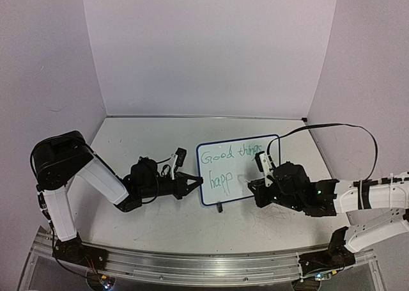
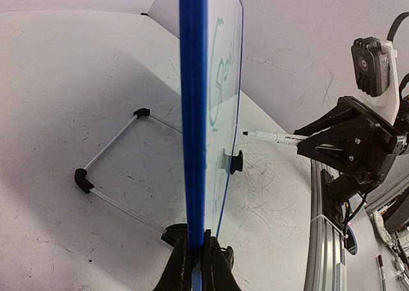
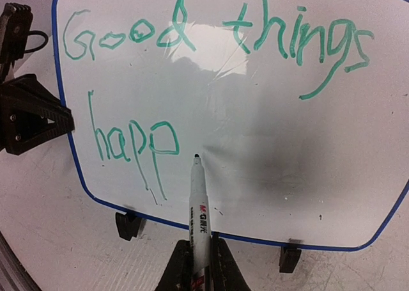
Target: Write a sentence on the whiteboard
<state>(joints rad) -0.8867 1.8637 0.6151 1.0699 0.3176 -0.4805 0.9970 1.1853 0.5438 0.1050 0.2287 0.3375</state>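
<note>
Whiteboard (image 3: pixel 275 150) stands propped on the table (image 1: pixel 128 144) on its black clip feet (image 3: pixel 128 225), and the left gripper (image 2: pixel 197 256) is pinched tight on its blue edge, I'd guess so it doesn't slide under pen pressure. Right gripper (image 3: pixel 199 262) is clamped on the marker (image 3: pixel 199 204), tip just beside "happ". Sentence (image 3: pixel 211 41) only reads "Good things happ", so there's writing left to do.

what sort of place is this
Probably a robotics lab test cell: plain pale enclosing walls, a scuffed white tabletop, and two black-and-white robot arms on a silver metal rail.
</note>
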